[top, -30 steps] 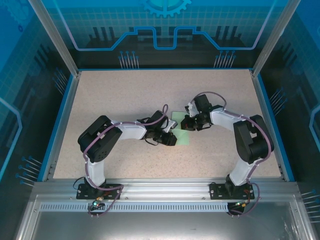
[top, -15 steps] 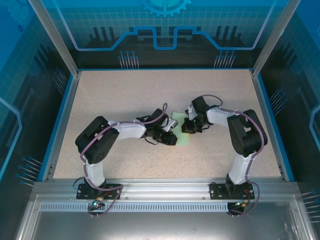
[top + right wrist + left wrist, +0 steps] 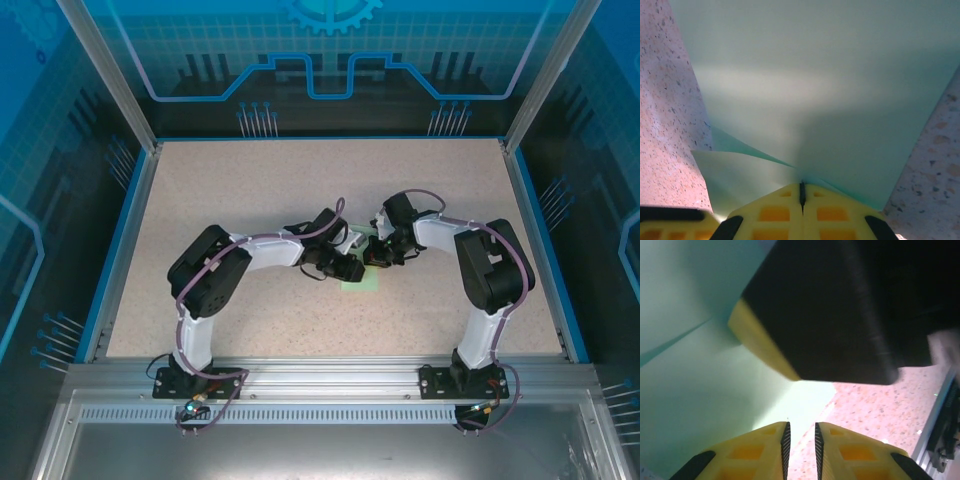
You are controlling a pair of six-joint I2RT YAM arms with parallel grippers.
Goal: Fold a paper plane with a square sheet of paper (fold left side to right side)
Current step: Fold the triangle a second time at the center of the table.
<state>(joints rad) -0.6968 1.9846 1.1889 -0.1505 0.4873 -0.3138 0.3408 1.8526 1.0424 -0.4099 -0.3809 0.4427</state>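
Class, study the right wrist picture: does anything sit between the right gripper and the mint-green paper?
Nothing visible does. The right gripper is shut directly on the near edge of the mint-green paper, with speckled table showing on either side.

The top camera looks steeply down from above and behind the arm bases at the whole surface (image 3: 250, 200). Both wrist cameras look forward past their own fingers (image 3: 760, 452), very close to the square sheet of paper (image 3: 815, 75), which all three views share.
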